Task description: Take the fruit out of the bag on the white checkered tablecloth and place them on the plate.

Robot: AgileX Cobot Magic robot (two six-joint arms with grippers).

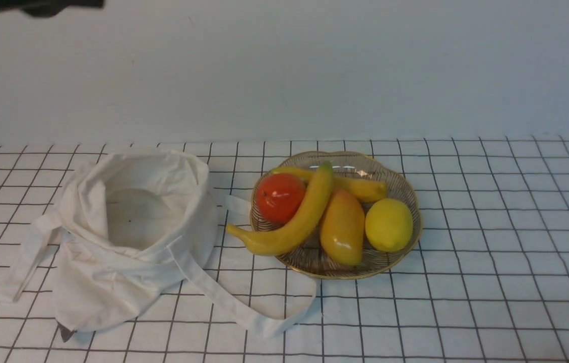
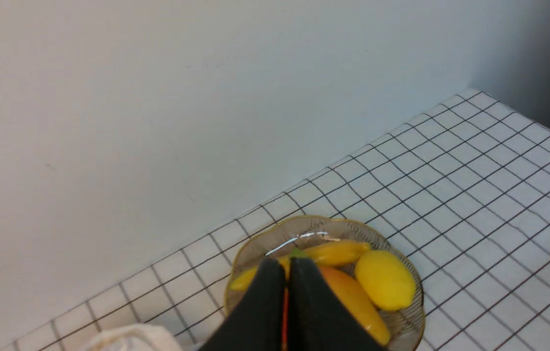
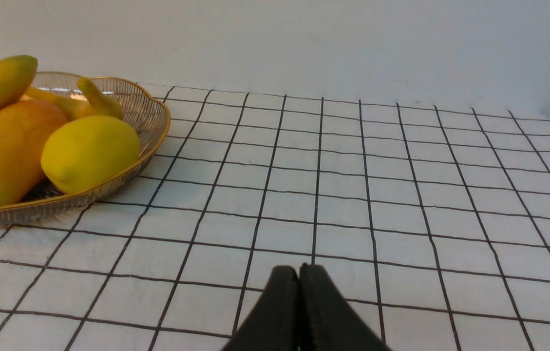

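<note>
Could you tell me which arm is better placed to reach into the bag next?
Likely left: the bag lies on the robot's left, and the left gripper hangs over that side; the right gripper sits beyond the plate.

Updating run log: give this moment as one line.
bag: looks empty | plate: five fruits, slim banana included | left jaws: shut | right jaws: shut

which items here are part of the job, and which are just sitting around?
Job: slim all-yellow banana, white tote bag, glass plate.
Just there, all on the plate: green-tipped banana, mango, lemon, red-orange fruit.
</note>
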